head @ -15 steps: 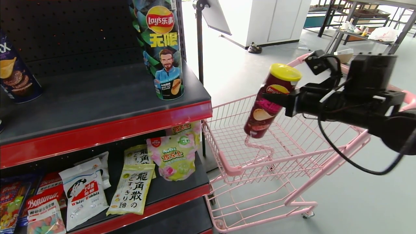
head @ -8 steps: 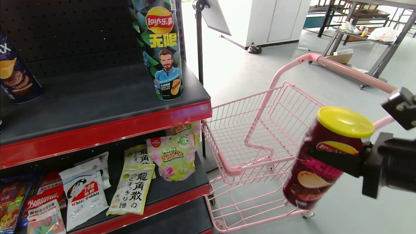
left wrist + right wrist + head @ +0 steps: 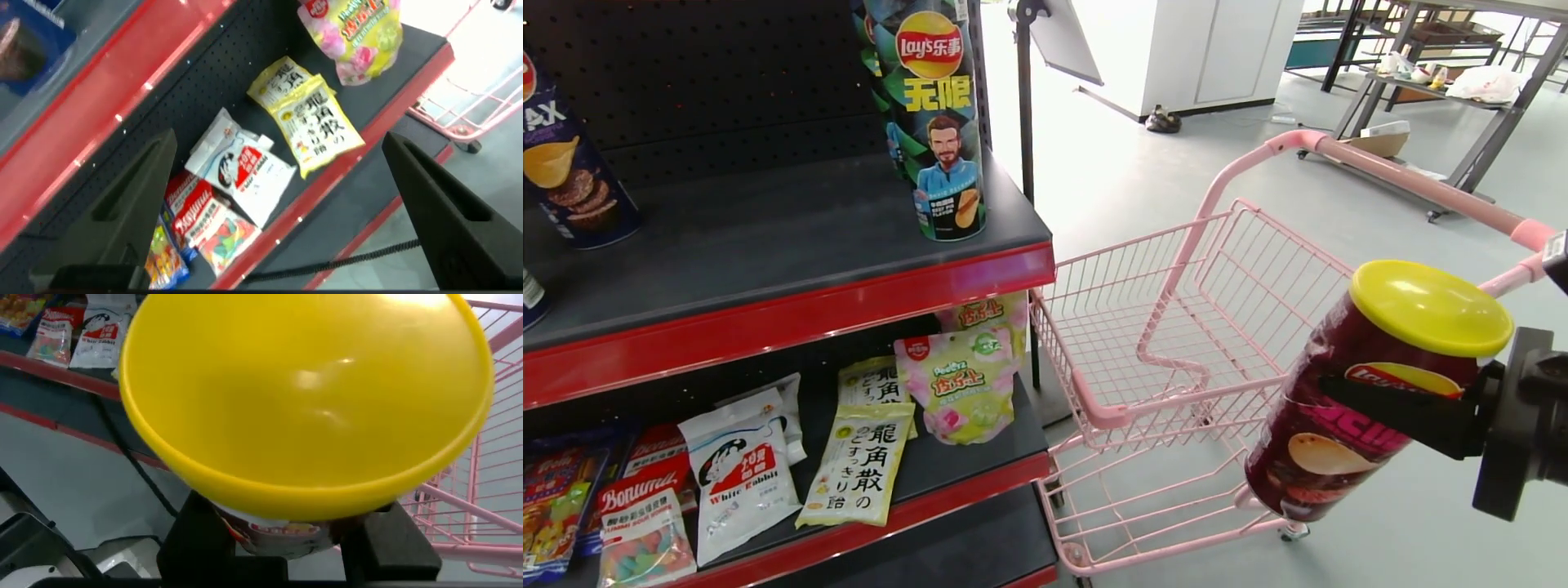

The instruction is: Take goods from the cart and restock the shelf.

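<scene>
Gripped chip can (image 3: 1339, 469) swung nearer, right hand (image 3: 1349, 394) cropped.

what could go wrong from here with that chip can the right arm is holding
The chip can hangs tilted in the right gripper, gripped high near its yellow lid, so it might slip or swing. On the way to the top shelf it could knock the green can standing near the shelf's front corner.
</scene>
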Controlling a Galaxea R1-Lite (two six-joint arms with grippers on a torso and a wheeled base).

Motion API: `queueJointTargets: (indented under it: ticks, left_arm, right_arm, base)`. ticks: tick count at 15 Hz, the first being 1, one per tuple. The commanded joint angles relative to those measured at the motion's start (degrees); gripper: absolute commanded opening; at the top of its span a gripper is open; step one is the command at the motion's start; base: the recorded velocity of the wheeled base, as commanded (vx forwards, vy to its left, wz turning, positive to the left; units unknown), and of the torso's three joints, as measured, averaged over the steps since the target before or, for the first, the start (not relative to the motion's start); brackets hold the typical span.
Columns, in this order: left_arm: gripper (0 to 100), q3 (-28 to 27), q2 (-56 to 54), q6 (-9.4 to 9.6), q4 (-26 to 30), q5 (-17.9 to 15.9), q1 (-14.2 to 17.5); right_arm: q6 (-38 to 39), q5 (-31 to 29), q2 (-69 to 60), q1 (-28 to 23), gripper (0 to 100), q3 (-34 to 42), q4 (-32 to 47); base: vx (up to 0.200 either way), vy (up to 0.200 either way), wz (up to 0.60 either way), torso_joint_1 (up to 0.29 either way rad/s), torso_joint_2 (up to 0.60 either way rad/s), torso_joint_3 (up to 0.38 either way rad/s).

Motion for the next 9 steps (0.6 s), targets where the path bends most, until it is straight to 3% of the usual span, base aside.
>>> queueJointTargets:
  ticks: [1, 4, 7, 9]
  left_arm:
    - [100, 0.1, 0.1, -0.01, 0.0, -0.1, 0.0]
    - [100, 0.2, 0.0, -0.01, 0.1, -0.2, 0.0]
    - [100, 0.6, 0.0, -0.01, -0.1, -0.4, 0.0]
    - [100, 0.6, -0.1, 0.25, -0.2, -0.4, 0.0]
  right_arm:
    - [0.0, 0.1, 0.4, -0.1, 0, -0.3, -0.1]
    - [-0.3, 0.1, 0.4, -0.2, 0, -0.3, -0.1]
    - [-1.4, 0.1, 0.4, -0.3, 0, -0.1, -0.1]
    - [-1.6, 0.1, 0.7, -0.8, 0, -0.4, -0.1]
  base:
    - [-0.2, 0.0, 0.0, -0.007, 0.0, 0.002]
    - [-0.2, 0.0, 0.0, -0.007, 0.0, 0.005]
    - [0.0, 0.0, 0.0, 0.0, 0.0, 0.0]
    - [0.0, 0.0, 0.0, 0.085, -0.29, -0.215]
